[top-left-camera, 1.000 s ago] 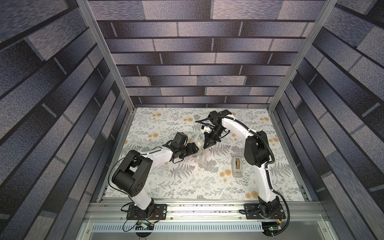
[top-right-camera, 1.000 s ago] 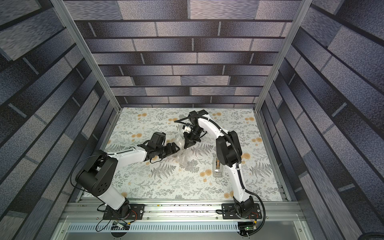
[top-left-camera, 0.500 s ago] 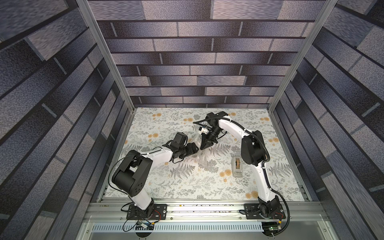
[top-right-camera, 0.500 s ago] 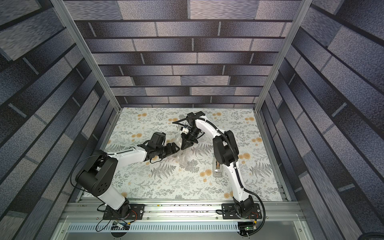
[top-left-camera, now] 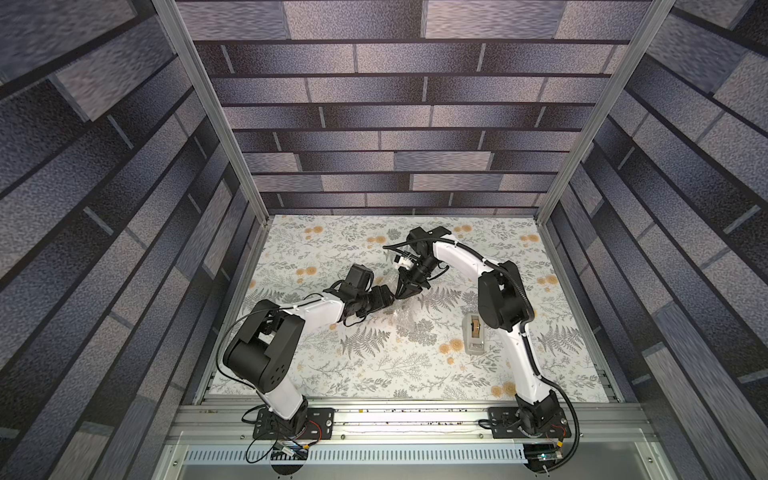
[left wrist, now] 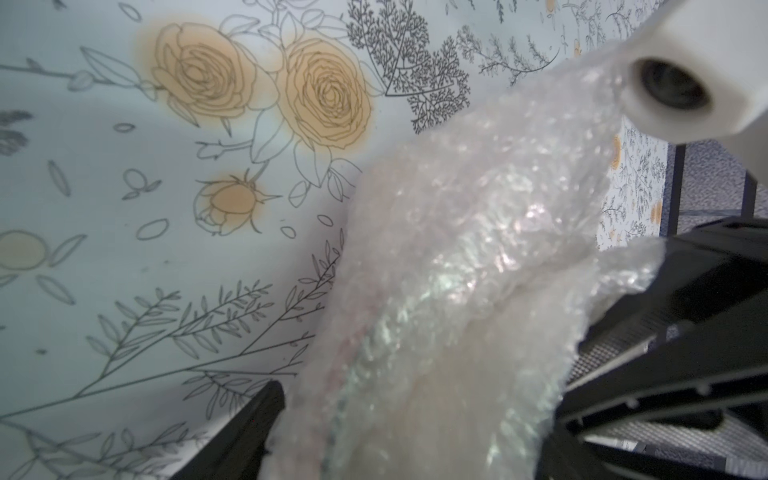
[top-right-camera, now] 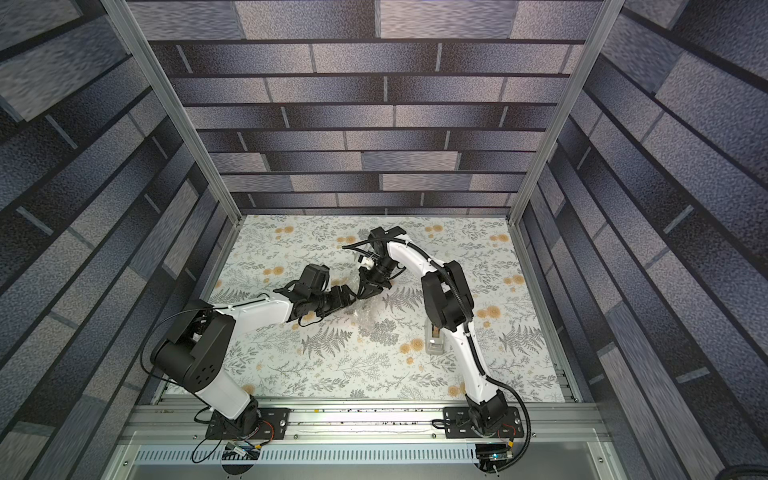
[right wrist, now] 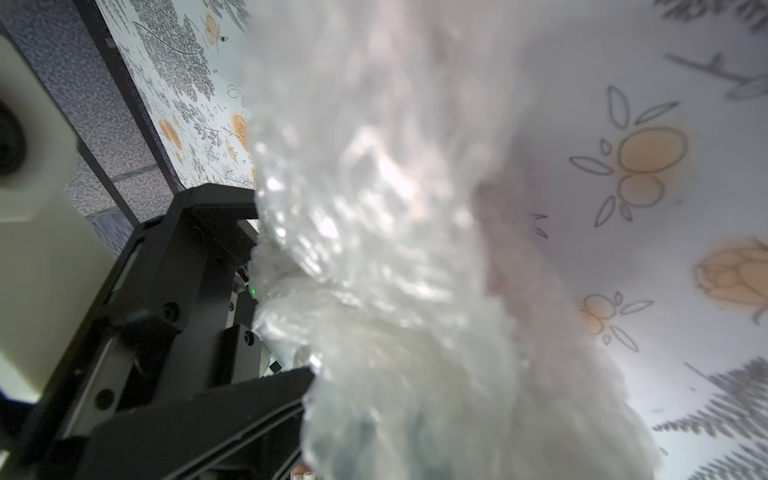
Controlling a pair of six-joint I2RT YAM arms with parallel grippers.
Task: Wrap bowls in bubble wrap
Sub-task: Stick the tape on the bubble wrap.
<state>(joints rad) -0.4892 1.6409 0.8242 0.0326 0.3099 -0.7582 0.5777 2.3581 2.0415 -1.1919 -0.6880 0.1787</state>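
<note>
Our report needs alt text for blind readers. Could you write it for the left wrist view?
Crumpled clear bubble wrap fills the gap between the black fingers of the left gripper, against a pale table printed with orange flowers.

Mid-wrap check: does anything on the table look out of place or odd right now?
The bubble wrap is bunched into a crumpled wad mid-table, between the left gripper and right gripper, not spread flat. The bowl cannot be made out in any view. The tape dispenser sits apart beside the right arm. Nothing looks spilled.
</note>
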